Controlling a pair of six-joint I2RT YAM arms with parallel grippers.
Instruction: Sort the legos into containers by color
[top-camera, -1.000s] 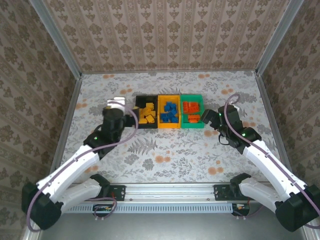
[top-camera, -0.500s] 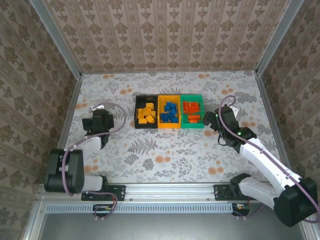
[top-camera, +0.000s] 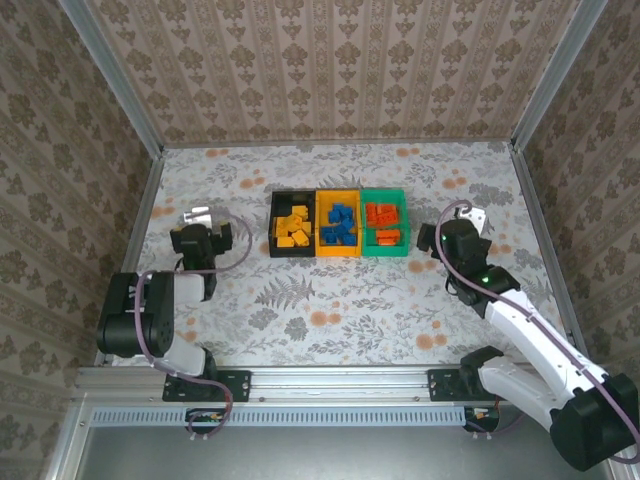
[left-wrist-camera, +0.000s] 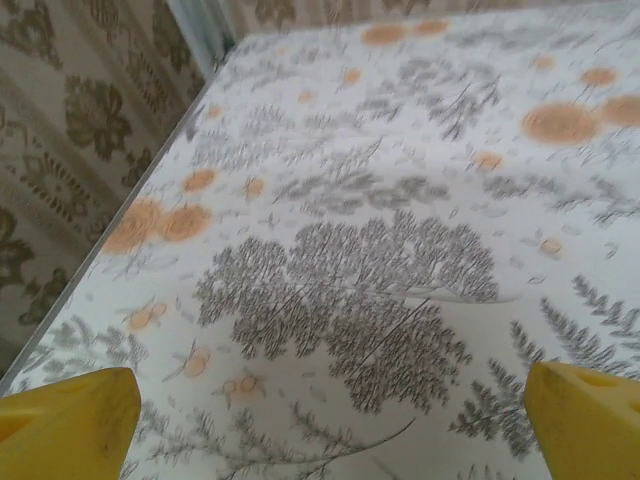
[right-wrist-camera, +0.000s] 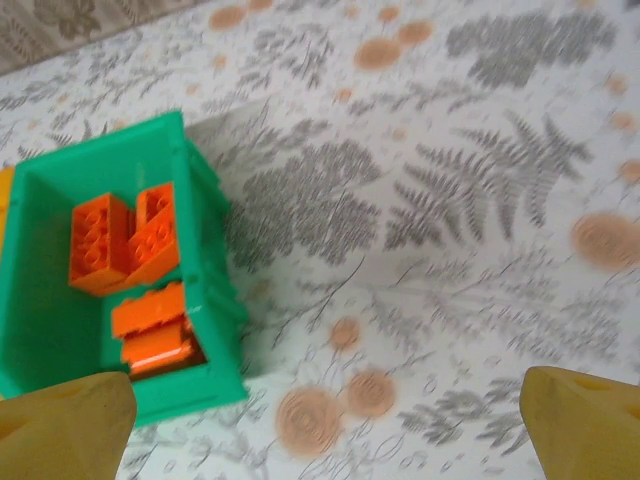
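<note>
Three joined containers sit mid-table: a black bin (top-camera: 276, 222) with yellow-orange legos (top-camera: 293, 227), a yellow-orange bin (top-camera: 338, 252) with blue legos (top-camera: 341, 223), and a green bin (top-camera: 385, 250) with red-orange legos (top-camera: 383, 215). My left gripper (top-camera: 203, 238) is folded back left of the bins, open and empty; in the left wrist view its gripper (left-wrist-camera: 325, 430) hangs over bare cloth. My right gripper (top-camera: 445, 236) stands open just right of the green bin. The right wrist view has that gripper (right-wrist-camera: 325, 425) open, with the green bin (right-wrist-camera: 212, 290) and its red-orange legos (right-wrist-camera: 125, 245) at the left.
The patterned tablecloth (top-camera: 340, 300) covers the table, with no loose bricks seen on it. Papered walls with metal frame posts (top-camera: 140, 215) close the left, back and right sides. A rail (top-camera: 340, 380) carrying the arm bases runs along the near edge.
The left arm has pulled back from the black bin and folded up at the left. The right gripper has drawn slightly back from the green bin. Both stayed open.
</note>
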